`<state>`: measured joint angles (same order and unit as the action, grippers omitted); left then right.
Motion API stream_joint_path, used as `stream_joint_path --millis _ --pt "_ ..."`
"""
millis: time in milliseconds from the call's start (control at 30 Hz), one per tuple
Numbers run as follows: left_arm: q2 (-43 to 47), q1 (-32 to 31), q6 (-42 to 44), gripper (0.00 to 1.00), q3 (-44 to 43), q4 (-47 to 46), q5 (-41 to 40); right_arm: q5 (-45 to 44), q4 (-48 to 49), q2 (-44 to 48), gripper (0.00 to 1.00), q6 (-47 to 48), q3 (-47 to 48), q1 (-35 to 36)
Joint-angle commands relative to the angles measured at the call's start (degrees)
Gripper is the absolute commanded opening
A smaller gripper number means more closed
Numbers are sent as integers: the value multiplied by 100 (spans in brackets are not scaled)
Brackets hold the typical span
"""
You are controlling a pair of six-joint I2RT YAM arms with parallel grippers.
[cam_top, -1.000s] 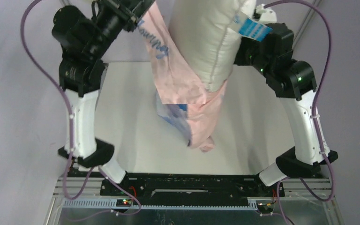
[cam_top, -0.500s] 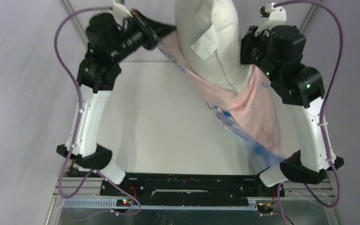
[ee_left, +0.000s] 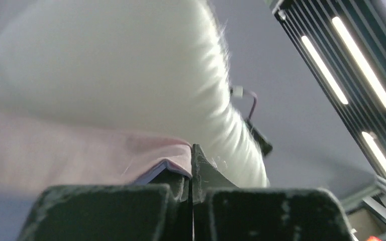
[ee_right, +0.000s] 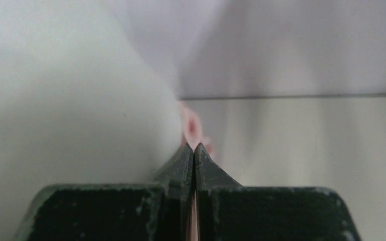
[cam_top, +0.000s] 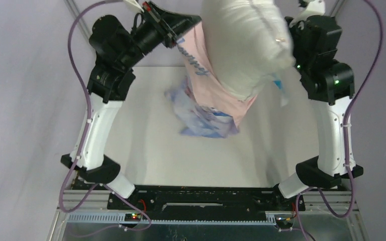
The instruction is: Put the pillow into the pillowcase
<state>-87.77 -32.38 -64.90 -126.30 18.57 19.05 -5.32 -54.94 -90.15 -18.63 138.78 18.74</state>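
Both arms are raised high at the back of the table. The plump white pillow (cam_top: 246,42) hangs between them, its lower part inside the pink pillowcase (cam_top: 216,88). The case's blue-printed end (cam_top: 206,120) dangles loose above the table. My left gripper (cam_top: 181,27) is shut on the pink edge of the pillowcase (ee_left: 146,160), with the pillow (ee_left: 105,65) bulging right above the closed fingers (ee_left: 208,173). My right gripper (ee_right: 194,148) is shut on a thin strip of pink pillowcase fabric (ee_right: 191,125), the pillow (ee_right: 65,100) pressing against its left side. In the top view the right gripper is hidden behind the pillow.
The white table (cam_top: 146,145) lies below the hanging fabric. Purple cables (cam_top: 80,80) loop off both arms. A black frame rail (cam_top: 206,198) runs along the near edge between the two arm bases.
The arms have swung the pillow and case from side to side. The case's loose end went from centre to right and now hangs back at centre-left. The pillow sits deeper, tilted right.
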Motion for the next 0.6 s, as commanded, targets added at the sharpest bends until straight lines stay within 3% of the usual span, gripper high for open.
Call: stream_joint_path --millis 0,67,167,300,400,467,567 --pt "-801 803 -316 0 -2216 -235 7 -441 817 726 0 128 -861 935" --pt "-1014 1275 -1053 0 -2644 -819 11 -512 1077 1075 0 103 -1588 1166" --pt "-642 1428 -1241 0 -1771 -1330 -112 -524 1082 1153 0 134 -1689 772" --pt "-160 458 -339 0 -432 -988 155 93 706 611 0 -157 -507 -438" --pt "-48 -112 -44 0 77 -892 369 454 403 139 0 -388 310 -734" --pt "-236 28 -9 0 -436 -658 362 463 284 145 0 -340 237 -335" --pt "-962 759 -468 0 -2132 -539 234 -306 679 891 0 -108 -1243 927"
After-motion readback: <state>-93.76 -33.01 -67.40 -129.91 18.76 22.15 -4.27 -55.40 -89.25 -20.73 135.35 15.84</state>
